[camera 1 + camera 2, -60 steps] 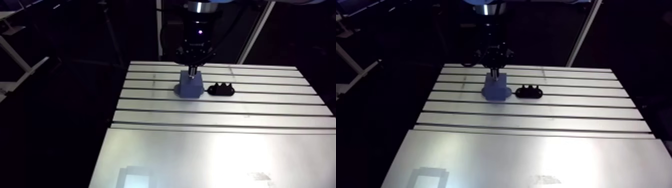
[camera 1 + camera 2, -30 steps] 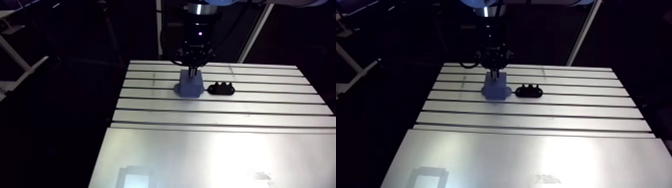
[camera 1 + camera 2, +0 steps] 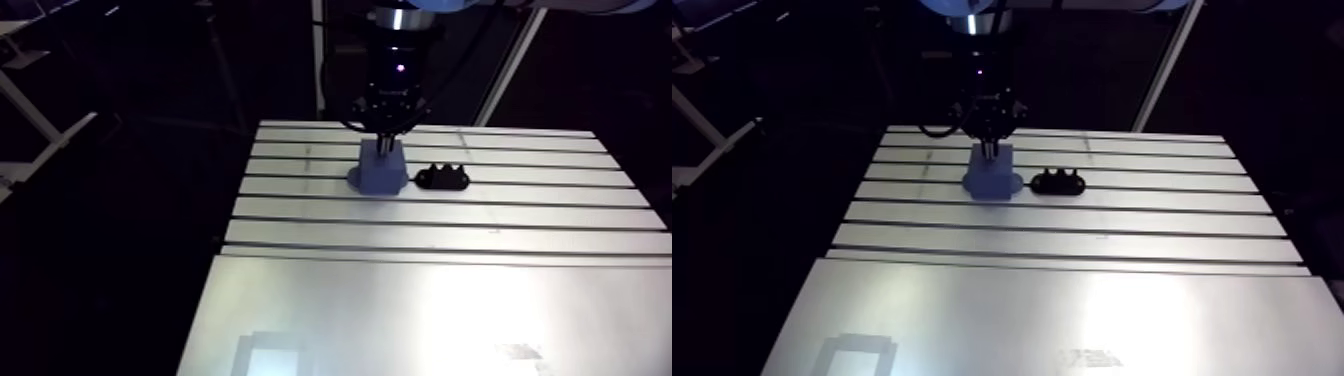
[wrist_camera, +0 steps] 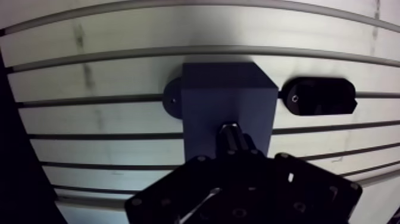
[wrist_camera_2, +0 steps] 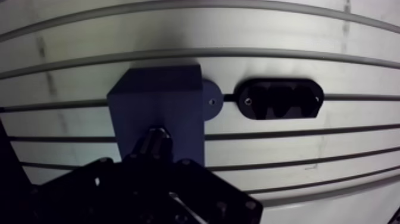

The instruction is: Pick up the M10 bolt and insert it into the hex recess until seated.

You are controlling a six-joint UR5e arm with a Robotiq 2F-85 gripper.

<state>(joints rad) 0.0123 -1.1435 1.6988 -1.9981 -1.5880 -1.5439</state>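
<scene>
A dark blue block [image 4: 223,95] with a round foot tab on each side stands on the slotted table [image 3: 450,215]. My gripper [image 4: 233,150] hangs straight above the block's near half, open, with the M10 bolt [image 4: 231,134] let go. In the arm view the dark gripper [image 3: 387,125] fingers reach to the top of the block [image 3: 379,170]. The hex recess is hidden under the bolt and gripper, and I cannot tell how deep the bolt sits.
A black oblong holder [image 4: 320,96] with scalloped pockets lies on the table just beside the blue block, on its right in the arm view [image 3: 442,178]. A smooth metal plate [image 3: 420,310] covers the table's near half.
The arm view has shifted very slightly. The gripper stays over the blue block with the bolt let go, and no clear movement shows.
</scene>
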